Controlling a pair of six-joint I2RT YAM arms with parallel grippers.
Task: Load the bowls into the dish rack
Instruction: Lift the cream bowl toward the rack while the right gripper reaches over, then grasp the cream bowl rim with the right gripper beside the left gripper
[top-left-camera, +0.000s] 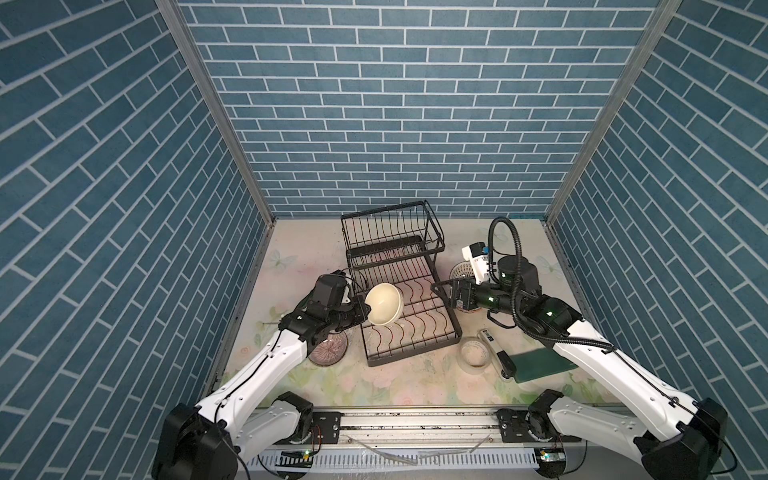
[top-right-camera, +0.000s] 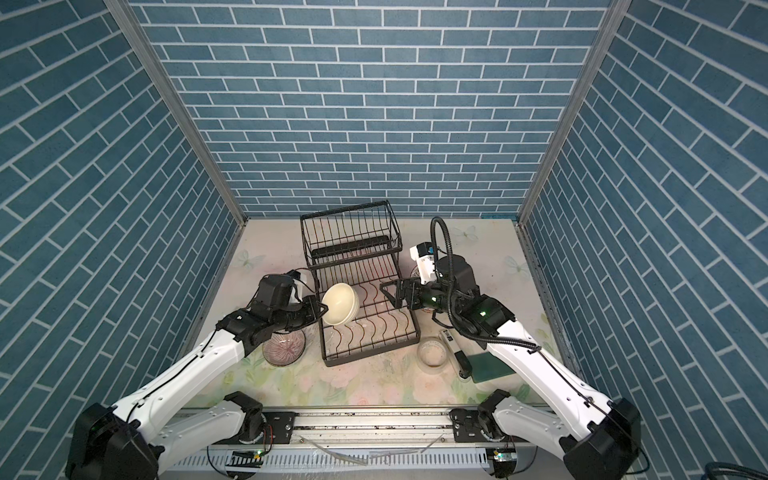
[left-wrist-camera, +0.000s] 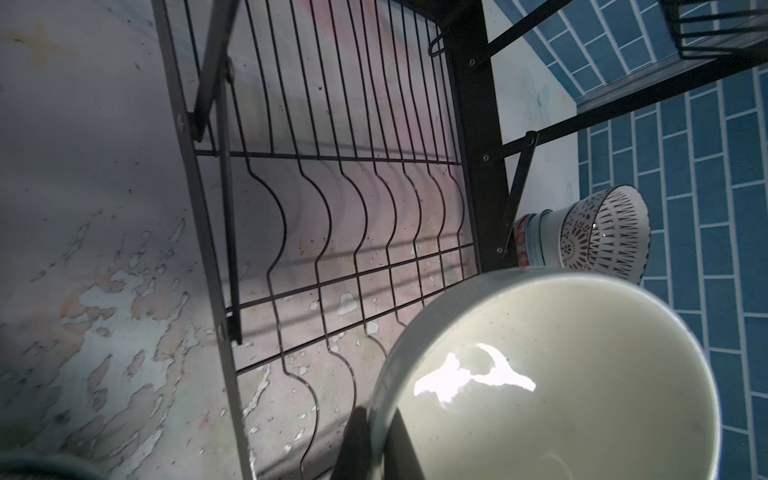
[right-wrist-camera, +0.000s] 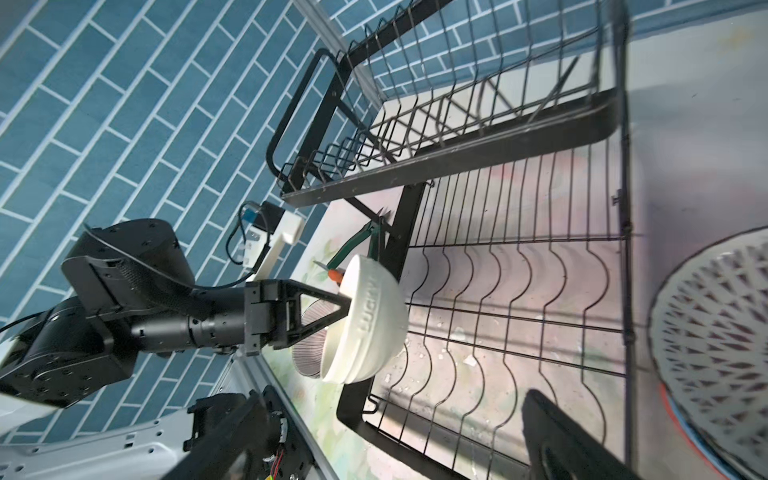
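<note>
right wrist: left gripper (right-wrist-camera: 347, 297) pinches cream bowl (right-wrist-camera: 370, 324) rim over dish rack (right-wrist-camera: 457, 154); right gripper (top-left-camera: 440, 296) wide.

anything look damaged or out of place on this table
The floral table covering is worn, its print flaking off in patches beside and under the black wire dish rack. Nothing looks spilled.

On a table (top-left-camera: 395, 386) with faded flowers and butterflies, a big black wire dish rack (top-left-camera: 415, 349) in the middle, a striped bowl (top-left-camera: 328, 351) just left of its near end, a pile of bowls (top-left-camera: 460, 272) just right of it, and at the near right a see-through tape ring (top-left-camera: 473, 366), a stapler (top-left-camera: 496, 351) and a green pad (top-left-camera: 540, 361).
</note>
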